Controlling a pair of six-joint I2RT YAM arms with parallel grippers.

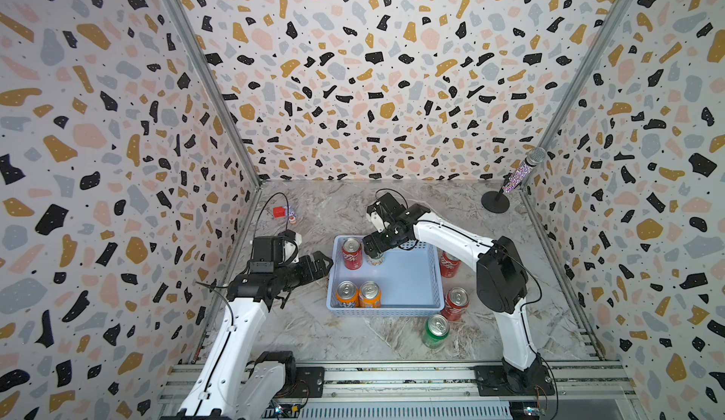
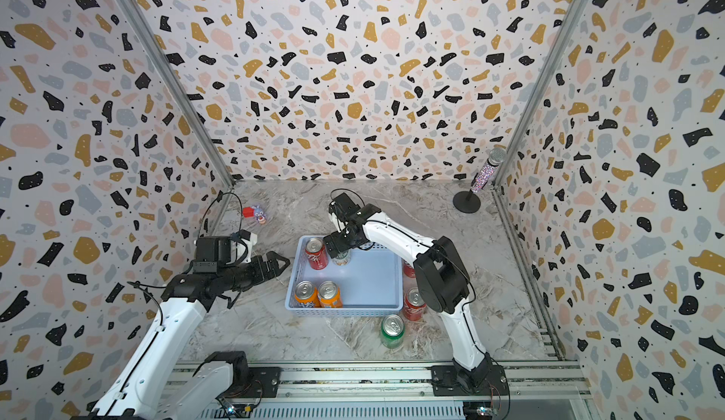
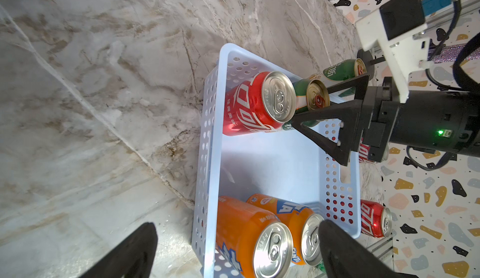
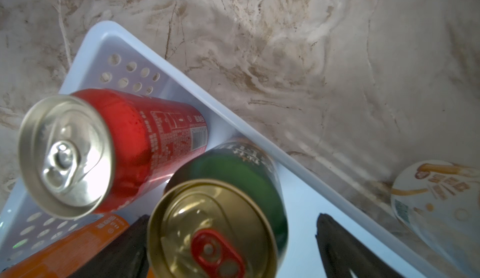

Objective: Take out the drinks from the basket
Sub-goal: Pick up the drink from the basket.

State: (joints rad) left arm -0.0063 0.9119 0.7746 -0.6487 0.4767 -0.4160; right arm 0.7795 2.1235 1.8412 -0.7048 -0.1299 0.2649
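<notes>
Right hand (image 4: pixel 230 216) wide open around green can (image 4: pixel 223 185)

A lab robot cell is shown. A marble-patterned bench (image 1: pixel 353 343) is enclosed by terrazzo-printed panels (image 1: pixel 372 84) on aluminium posts (image 1: pixel 206 72). A left arm (image 1: pixel 235 320) and a right arm (image 1: pixel 451 237) are bolted to a front rail (image 1: pixel 392 378).

Lettering I can make out on the cans
The red can (image 3: pixel 249 105) bears white Chinese script. The orange can (image 3: pixel 283 211) has a blue badge ending in "A". The dark green can (image 3: pixel 337 70) shows white Chinese characters. The small print is too fine for me.
</notes>
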